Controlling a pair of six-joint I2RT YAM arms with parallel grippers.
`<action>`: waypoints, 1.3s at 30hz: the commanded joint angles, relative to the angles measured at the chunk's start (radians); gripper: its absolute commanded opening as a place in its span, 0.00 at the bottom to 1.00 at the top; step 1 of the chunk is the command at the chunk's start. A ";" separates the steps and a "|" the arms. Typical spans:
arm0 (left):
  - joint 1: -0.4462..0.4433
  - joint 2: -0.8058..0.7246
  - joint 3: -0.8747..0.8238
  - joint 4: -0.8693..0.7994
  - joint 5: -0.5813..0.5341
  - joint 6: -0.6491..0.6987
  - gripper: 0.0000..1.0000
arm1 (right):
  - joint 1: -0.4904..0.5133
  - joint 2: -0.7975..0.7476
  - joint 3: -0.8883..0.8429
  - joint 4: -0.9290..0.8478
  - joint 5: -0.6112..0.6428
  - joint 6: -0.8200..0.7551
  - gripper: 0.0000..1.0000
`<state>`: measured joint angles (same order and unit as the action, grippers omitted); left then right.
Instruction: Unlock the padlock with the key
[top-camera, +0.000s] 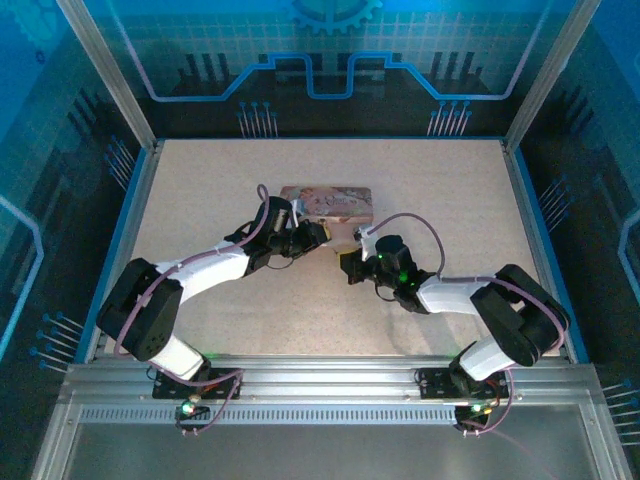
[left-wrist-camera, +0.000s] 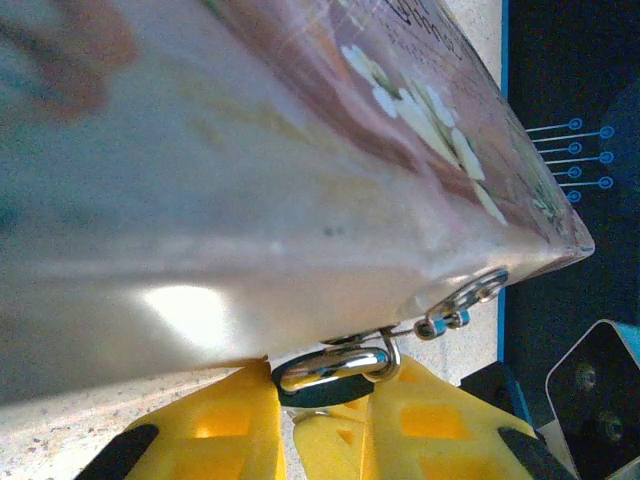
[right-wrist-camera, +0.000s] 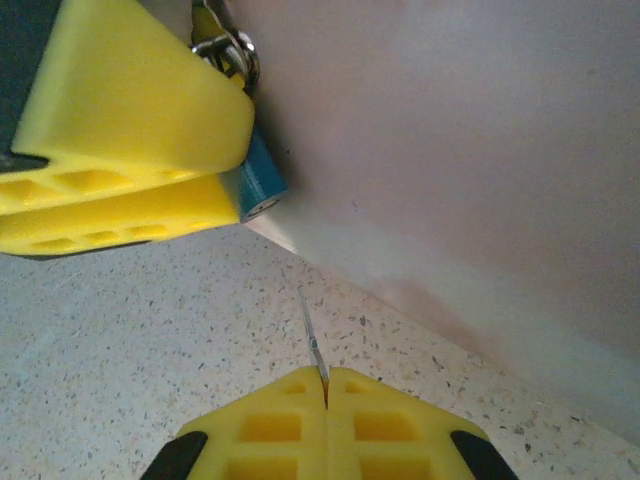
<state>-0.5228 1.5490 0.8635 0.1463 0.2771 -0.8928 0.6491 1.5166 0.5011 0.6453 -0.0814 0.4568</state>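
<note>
The right gripper has its yellow fingers pressed together on the key. The key is a thin grey sliver that sticks out from the fingertips toward 12 o'clock, leaning a little to 11. Its tip hangs over the speckled table, near the padlock but apart from it. The padlock sits at about 11 o'clock from the tip.

The left gripper is clamped on the padlock. In the right wrist view its two yellow fingers lie one over the other at 10 o'clock, and the blue body pokes out between their tips with its brassy end turned toward the table. In the left wrist view the silvery shackle shows between the fingertips, right against the lower edge of the tin. A few small metal links sit at 2 o'clock from the shackle, along the same edge. I cannot tell whether the shackle passes through them.

The tin is pink with a printed picture on its lid, and its pale side wall rises at 1 o'clock from the key. In the top view it lies flat near the middle of the table, at 12 o'clock from both grippers. The grippers face each other just below it, with the left one at 10 o'clock from the right. The left arm reaches in from 7 o'clock and the right arm from 5 o'clock.
</note>
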 joint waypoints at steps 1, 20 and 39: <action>-0.011 -0.044 0.042 0.075 0.010 -0.016 0.12 | 0.014 0.017 0.017 0.064 0.013 0.022 0.00; -0.013 -0.044 0.034 0.091 0.007 -0.023 0.12 | -0.003 0.059 0.027 0.151 -0.017 0.060 0.00; -0.014 -0.043 0.032 0.096 0.001 -0.023 0.12 | -0.026 0.053 0.003 0.193 -0.049 0.077 0.00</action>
<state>-0.5266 1.5490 0.8635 0.1619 0.2729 -0.9154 0.6327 1.5646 0.5056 0.7879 -0.1158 0.5251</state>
